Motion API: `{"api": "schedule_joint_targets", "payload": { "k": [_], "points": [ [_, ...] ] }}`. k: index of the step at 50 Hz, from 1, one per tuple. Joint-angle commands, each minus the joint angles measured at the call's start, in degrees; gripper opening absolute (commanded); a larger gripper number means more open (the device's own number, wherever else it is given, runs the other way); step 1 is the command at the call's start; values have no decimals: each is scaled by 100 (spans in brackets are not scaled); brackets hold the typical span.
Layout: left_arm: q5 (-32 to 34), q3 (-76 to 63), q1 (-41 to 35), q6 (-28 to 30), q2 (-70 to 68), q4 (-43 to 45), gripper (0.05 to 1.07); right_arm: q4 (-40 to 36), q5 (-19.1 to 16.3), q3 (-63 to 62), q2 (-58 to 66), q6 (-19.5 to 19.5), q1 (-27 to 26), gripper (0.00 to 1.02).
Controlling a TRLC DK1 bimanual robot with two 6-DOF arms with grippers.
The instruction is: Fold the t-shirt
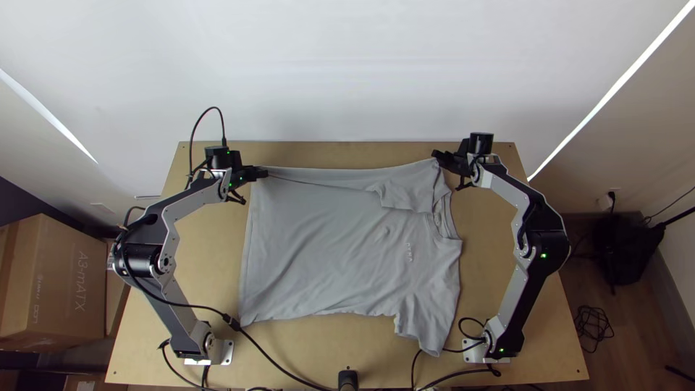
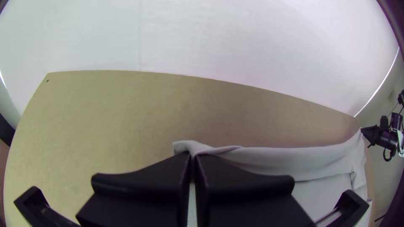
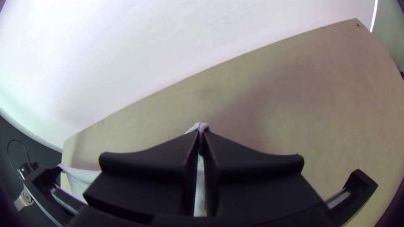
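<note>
T-shirt: soft, limp, likely light. My left gripper pinches far hem corner, right gripper far shoulder side. Best grip: those ends, edge taut.

T-shirt on the table

Pale print on the T-shirt appears too small to read; left of the shirt, the top view's edge crops a cardboard box.

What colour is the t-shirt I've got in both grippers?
Plain light grey with small pale lettering on the chest; the t-shirt shows best in the top view.
</note>
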Motion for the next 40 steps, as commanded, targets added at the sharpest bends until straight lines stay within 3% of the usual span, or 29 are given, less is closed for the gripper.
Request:
{"api": "schedule_joint_targets", "payload": {
  "k": [1, 14, 23, 40],
  "points": [
    [-3, 427, 91, -141, 241, 104, 8, 80, 187, 582, 330, -56, -79, 2],
    [-3, 1103, 162, -299, 425, 33, 8, 89, 328, 1321, 682, -65, -79, 2],
    [15, 1341, 162, -458, 267, -687, 8, -218, 328, 1356, 489, -65, -88, 2],
    [366, 585, 162, -704, -480, -960, 8, -517, 328, 565, -232, -100, -88, 2]
  ]
}}
